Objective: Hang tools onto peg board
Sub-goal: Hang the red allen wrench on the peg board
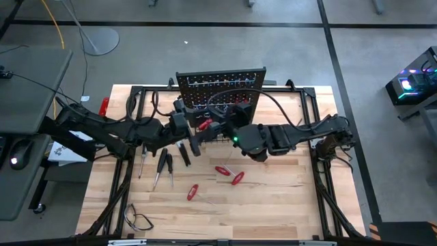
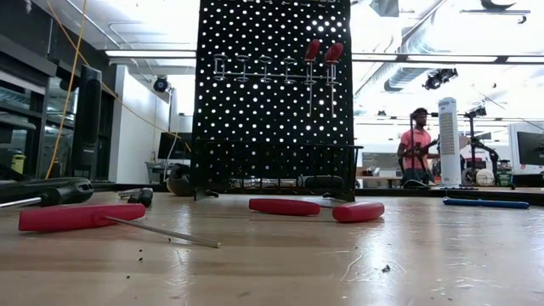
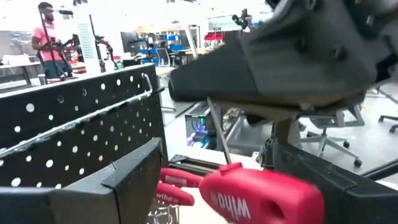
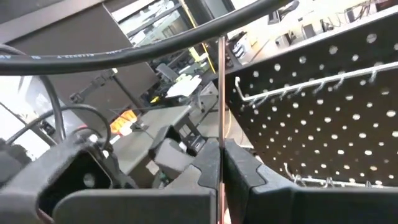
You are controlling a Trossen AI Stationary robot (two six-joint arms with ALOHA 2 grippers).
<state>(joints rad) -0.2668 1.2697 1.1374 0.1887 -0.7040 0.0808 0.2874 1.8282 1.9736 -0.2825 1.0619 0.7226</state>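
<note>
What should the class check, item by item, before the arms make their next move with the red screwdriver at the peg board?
1. Is the right gripper shut on the screwdriver's shaft? ok.
2. Is the left gripper open around the red handle? ok.
3. Do the left fingers touch the handle? cannot tell.
4. Are there empty hooks on the peg board? ok.
5. Are all tools off the table? not ok; red screwdrivers lie there.

the floor (image 1: 205, 48) around the table is grey concrete with dark lines. behind the table is a big open workshop with bright ceiling lights (image 2: 144, 53). a person in a pink shirt (image 2: 415, 140) stands far back beside a white tower fan (image 2: 448, 140).
</note>
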